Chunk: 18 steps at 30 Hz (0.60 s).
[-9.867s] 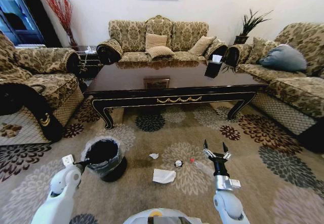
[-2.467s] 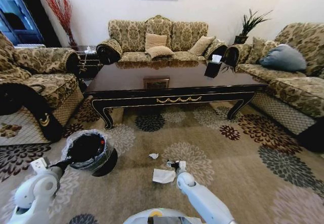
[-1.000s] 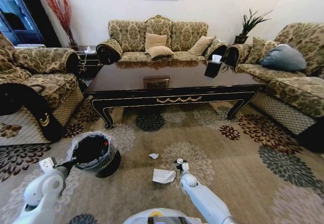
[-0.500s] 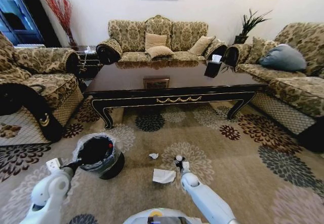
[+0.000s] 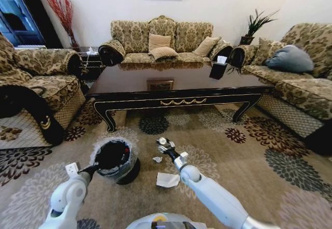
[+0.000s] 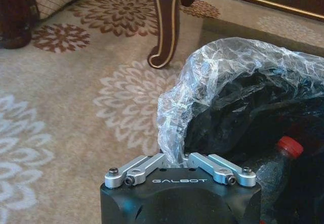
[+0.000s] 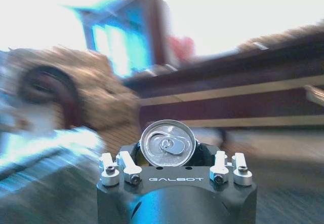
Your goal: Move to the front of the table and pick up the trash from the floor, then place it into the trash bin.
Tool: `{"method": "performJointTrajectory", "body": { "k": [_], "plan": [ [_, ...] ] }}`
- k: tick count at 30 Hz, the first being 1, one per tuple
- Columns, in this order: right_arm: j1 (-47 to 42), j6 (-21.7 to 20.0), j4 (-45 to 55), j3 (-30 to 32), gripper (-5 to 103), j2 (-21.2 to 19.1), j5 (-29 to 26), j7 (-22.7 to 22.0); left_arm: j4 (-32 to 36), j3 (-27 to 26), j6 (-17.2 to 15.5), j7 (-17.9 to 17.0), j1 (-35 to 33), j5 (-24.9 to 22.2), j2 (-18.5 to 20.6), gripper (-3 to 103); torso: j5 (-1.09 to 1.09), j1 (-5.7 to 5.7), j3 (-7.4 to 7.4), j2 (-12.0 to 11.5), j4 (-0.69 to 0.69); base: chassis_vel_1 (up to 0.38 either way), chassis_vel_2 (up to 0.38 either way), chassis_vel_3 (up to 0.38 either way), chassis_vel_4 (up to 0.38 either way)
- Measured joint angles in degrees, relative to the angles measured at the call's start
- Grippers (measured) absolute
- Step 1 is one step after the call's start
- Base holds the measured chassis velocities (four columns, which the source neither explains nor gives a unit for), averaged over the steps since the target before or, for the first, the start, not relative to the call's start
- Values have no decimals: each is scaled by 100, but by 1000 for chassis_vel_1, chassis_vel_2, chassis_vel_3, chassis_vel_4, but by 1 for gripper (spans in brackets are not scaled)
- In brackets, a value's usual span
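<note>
The trash bin [image 5: 115, 156] is black with a crinkled clear liner [image 6: 212, 67] and stands on the carpet left of centre. My left gripper [image 5: 94, 170] is shut on its liner rim [image 6: 173, 153]. A clear red-capped bottle [image 6: 283, 158] lies inside the bin. My right gripper [image 5: 165, 145] hangs above the carpet just right of the bin, shut on a small silver-topped can [image 7: 167, 143]. A white crumpled napkin [image 5: 167, 180] and a tiny white scrap [image 5: 157, 159] lie on the floor below it. The dark glossy table [image 5: 176, 84] stands behind.
Patterned sofas [image 5: 163, 40] and armchairs [image 5: 36, 79] ring the table on three sides. A dark tissue box [image 5: 219, 68] sits on the tabletop. The table's curved leg [image 6: 164, 26] stands close behind the bin. Flowered carpet [image 5: 249, 156] lies open to the right.
My right gripper has lifted the small can off the floor and swung left toward the bin. My left arm has carried the bin to the right, toward the middle.
</note>
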State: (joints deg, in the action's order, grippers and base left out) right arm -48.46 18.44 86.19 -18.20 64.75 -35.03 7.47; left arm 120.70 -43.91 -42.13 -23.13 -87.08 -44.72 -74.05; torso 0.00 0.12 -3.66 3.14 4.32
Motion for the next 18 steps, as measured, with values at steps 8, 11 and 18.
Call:
{"method": "performJointTrajectory", "body": {
  "k": [8, 11, 18],
  "plan": [
    [391, 337, 449, -679, 66, 104, 16, 581, 36, 194, 0, -2, -55, 118, -107, 2, 0, 0, 0, 0, 0, 0, 0, 0, 0],
    [474, 341, 563, -829, 66, 102, 53, 643, 36, 203, 0, -3, -55, 122, -150, 2, 0, 0, 0, 0, 0, 0, 0, 0, 0],
    [616, 441, 353, -1180, 66, 148, 232, 857, 75, 229, 0, -6, 5, 52, -159, 2, 0, 0, 0, 0, 1, 0, 0, 0, 0]
  ]
}}
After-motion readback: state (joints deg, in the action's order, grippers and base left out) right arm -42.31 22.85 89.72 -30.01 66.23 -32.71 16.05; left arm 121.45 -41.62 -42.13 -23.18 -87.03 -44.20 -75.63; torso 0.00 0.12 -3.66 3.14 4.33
